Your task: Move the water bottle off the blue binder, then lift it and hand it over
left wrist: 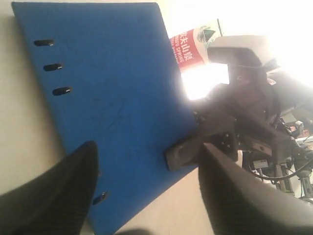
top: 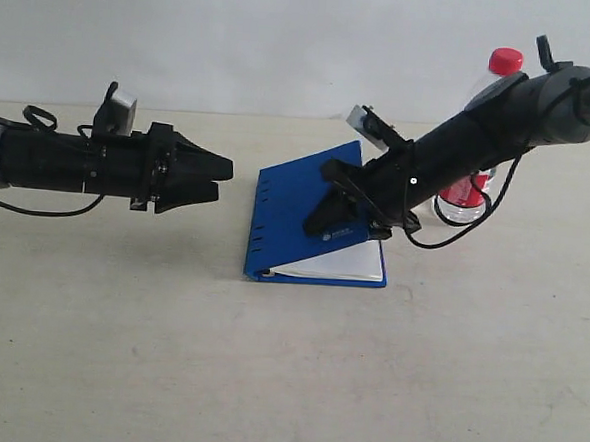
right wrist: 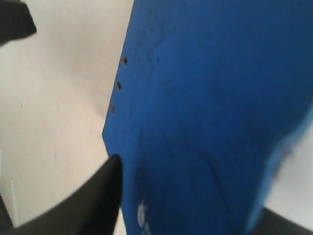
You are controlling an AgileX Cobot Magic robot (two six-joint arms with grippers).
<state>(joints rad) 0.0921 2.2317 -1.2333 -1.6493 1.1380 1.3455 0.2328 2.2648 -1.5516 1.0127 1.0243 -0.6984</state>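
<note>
I see the small clear plastic water bottle with a red cap (top: 492, 81) upright on the beige desk (top: 265, 380), off the flat bright-blue ring binder (top: 291, 206), right of it. The right gripper (top: 326, 198) is spread at the binder's cover. The left gripper (top: 222, 179) is spread, apart from the binder.

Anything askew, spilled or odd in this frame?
The bright-blue ring binder's cover stands tilted up off its white pages, with the right gripper at it. The clear plastic red-capped water bottle stands upright behind it; nothing spilled.
</note>
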